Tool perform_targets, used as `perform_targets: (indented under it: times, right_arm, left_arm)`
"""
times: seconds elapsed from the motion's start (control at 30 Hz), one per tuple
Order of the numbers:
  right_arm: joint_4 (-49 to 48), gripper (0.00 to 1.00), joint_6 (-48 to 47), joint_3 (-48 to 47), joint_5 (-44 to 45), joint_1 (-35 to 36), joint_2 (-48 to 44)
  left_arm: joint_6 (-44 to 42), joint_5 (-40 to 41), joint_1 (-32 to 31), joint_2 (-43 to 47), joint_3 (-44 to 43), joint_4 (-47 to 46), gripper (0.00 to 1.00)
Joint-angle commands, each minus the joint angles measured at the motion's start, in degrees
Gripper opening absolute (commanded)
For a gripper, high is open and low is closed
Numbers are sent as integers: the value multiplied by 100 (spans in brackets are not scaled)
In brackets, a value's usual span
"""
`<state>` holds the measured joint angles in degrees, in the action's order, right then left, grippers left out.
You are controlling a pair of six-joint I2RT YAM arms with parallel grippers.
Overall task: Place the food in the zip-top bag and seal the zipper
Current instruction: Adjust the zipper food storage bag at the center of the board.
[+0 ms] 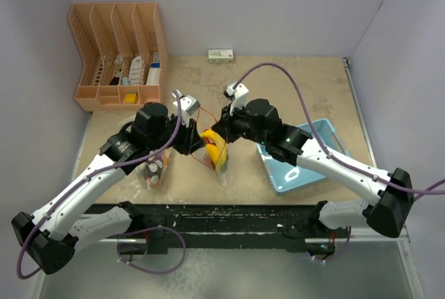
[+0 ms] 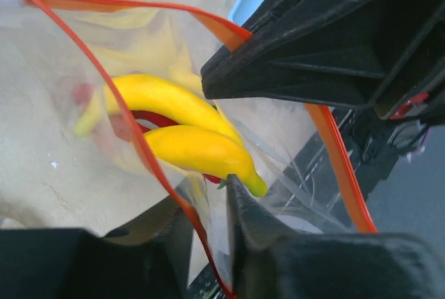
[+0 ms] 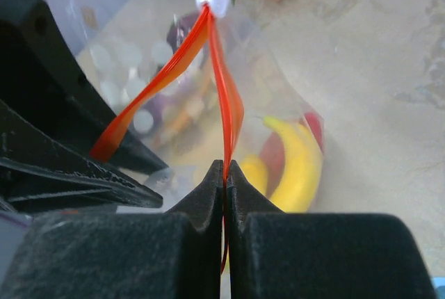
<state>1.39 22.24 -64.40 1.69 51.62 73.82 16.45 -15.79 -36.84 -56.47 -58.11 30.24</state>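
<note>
zip-top bag (image 3: pixel 272 97) 1 | yellow pieces (image 2: pixel 167 101) 2 | right tool (image 3: pixel 224 170) pinching zipper (image 3: pixel 233 108)

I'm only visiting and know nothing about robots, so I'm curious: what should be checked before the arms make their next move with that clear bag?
1. Contents of the zip-top bag: yellow pieces and a red chili lie inside: ok.
2. Nothing left in the blue basket: the right arm hides part of it: cannot tell.
3. Right gripper shut on the zipper: ok.
4. Left gripper holding the strip: its jaws stand slightly apart around it: not ok.
5. Zipper sealed: the two strips gape apart and the mouth is open: not ok.
</note>
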Motion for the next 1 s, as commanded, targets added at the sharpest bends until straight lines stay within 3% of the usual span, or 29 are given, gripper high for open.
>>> perform_targets:
  times: [0.0,0.1,0.13,0.2,0.23,0.43,0.73,0.83,0.9,0.97]
  right_arm:
    - [289,0,-551,398,-997,-156,-66]
    - [178,0,-534,836,-1086,-284,-221]
    - [163,0,-535,935,-1103,-341,-286]
    - [145,0,-549,1059,-1182,-444,-386]
    - [135,0,-552,1114,-1233,-490,-436]
    - [50,0,-787,1245,-1788,-647,-686]
    - [161,0,-1378,943,-2983,-695,-813]
    - [292,0,-1507,932,-3091,-703,-694]
    - [388,0,-1607,933,-3244,-704,-692]
    - [378,0,-1639,1006,-3374,-704,-751]
  left_arm:
    - [-491,-639,-7,54,207,-50,33]
    - [-882,-371,-12,387,204,191,49]
    - [-1042,-261,-11,553,165,266,59]
    - [-1354,-114,-13,1038,96,355,91]
    - [-1505,-75,-8,1268,80,342,100]
    - [-2442,98,-8,2220,425,-102,99]
    - [-4395,-723,46,1742,1438,-1910,100]
    - [-4646,-1233,511,971,1344,-2182,91]
    - [-4682,-2060,1163,549,1211,-2200,83]
    - [-4616,-2720,1668,316,1296,-2528,82]
